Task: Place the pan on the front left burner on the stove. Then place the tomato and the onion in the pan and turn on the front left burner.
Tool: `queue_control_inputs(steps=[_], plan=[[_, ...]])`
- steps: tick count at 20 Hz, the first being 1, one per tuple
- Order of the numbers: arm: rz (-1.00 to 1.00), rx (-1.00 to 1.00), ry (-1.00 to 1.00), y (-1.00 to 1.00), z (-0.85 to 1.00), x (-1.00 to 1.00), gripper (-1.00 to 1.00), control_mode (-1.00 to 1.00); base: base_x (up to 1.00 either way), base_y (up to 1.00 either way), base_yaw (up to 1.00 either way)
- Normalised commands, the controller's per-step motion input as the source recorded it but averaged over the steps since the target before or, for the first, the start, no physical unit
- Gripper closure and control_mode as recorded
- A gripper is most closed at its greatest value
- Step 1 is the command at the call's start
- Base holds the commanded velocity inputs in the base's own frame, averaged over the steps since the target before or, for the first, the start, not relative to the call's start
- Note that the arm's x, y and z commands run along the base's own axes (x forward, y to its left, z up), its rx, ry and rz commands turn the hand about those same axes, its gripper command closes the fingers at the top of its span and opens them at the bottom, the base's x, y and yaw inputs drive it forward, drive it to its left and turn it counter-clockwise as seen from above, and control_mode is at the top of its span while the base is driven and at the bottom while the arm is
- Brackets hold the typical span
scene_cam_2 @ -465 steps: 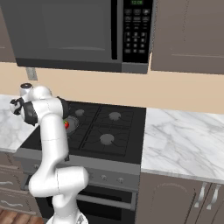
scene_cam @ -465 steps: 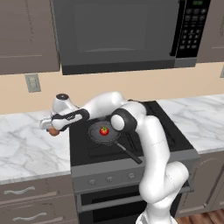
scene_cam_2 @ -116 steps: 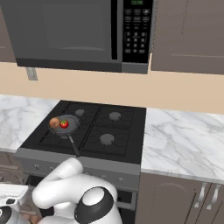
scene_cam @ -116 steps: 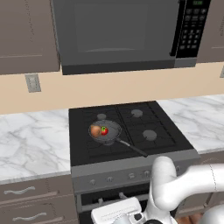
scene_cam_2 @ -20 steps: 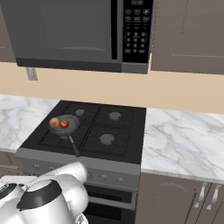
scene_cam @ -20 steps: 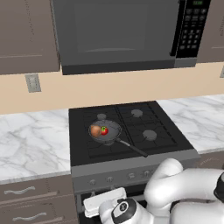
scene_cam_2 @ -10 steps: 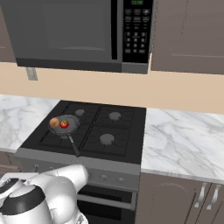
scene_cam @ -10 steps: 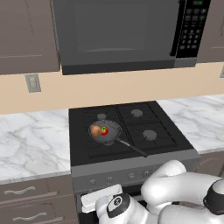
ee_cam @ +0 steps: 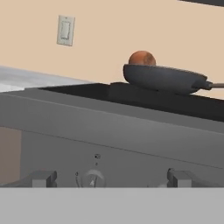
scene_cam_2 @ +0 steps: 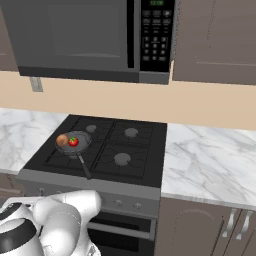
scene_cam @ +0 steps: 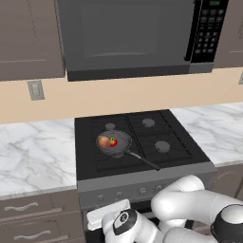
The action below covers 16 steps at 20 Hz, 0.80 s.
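Note:
The dark pan (scene_cam: pixel 117 143) sits on the black stove (scene_cam: pixel 156 130) over the front left burner, which it hides, with its handle pointing front right. Inside lie the brown onion (scene_cam: pixel 103 141) and the red tomato (scene_cam: pixel 113 141); both also show in the pan (scene_cam_2: pixel 75 143) from the right. My gripper (ee_cam: pixel 111 179) is open, low in front of the stove's grey panel, with a small knob (ee_cam: pixel 93 178) between its fingertips (ee_cam: pixel 42 178) and nothing held. In the hand view the pan (ee_cam: pixel 164 78) stands above with the onion (ee_cam: pixel 141 58) peeking over its rim.
A dark microwave (scene_cam: pixel 128 38) hangs over the stove. Marble counters (scene_cam: pixel 33 156) flank it on both sides (scene_cam_2: pixel 210 160). A wall outlet (scene_cam: pixel 34 89) sits at the left. Several more knobs (scene_cam: pixel 142 191) line the panel, with drawers (scene_cam: pixel 28 223) at the left.
My hand has crept slightly upward toward the stove's front panel, and the arm behind it has shifted. The jaws stay open. Pan, tomato and onion have not moved.

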Motion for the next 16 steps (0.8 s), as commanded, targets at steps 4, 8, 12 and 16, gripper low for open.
queue_control_inputs(steps=[4, 8, 12, 16], plan=[[0.00, 0.02, 0.00, 0.00, -0.07, 0.00, -1.00, -1.00, 0.00, 0.00, 0.00], [0.00, 0.01, 0.00, 0.00, -0.09, 0.01, -1.00, -1.00, 0.00, 0.00, 0.00], [0.00, 0.02, 0.00, 0.00, -0.06, 0.01, -1.00, -1.00, 0.00, 0.00, 0.00], [0.00, 0.04, 0.00, -0.05, -0.05, 0.04, -1.00, -1.00, 0.00, 0.00, 0.00]])
